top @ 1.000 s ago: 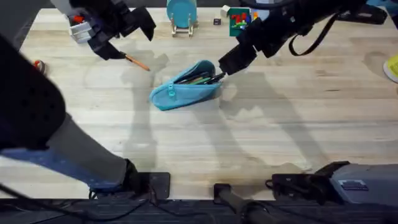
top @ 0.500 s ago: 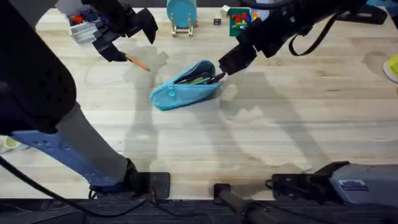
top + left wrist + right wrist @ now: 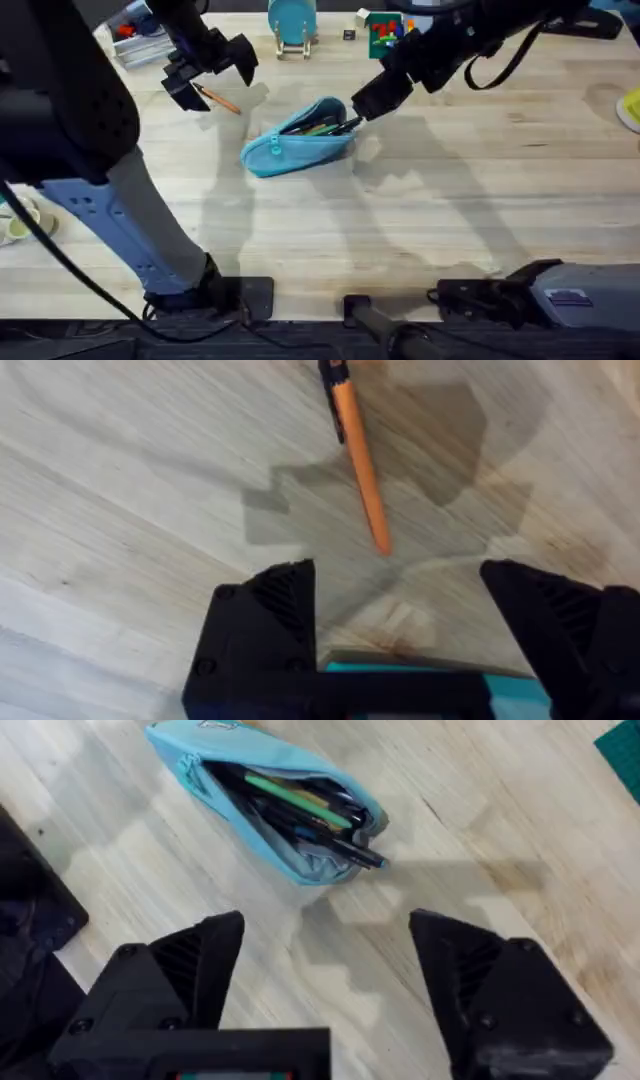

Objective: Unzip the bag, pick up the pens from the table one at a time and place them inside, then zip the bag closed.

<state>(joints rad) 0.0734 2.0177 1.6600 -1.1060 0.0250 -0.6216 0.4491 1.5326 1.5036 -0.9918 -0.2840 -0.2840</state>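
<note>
Overhead, you see a teal round object on a stand [image 3: 291,25] at twelve o'clock; the bag [image 3: 298,138] lies centre, its long axis running eight to two, unzipped.

In your left wrist view, the left gripper [image 3: 400,610] gapes wide above the orange pen [image 3: 360,465] on the table [image 3: 120,510].

In your right wrist view, the right gripper [image 3: 325,980] is wide, hovering beside the bag's open end.

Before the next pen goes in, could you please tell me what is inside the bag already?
The open bag holds several pens: a green one and a black one poking out of the mouth. Anything deeper is hidden by fabric.
</note>
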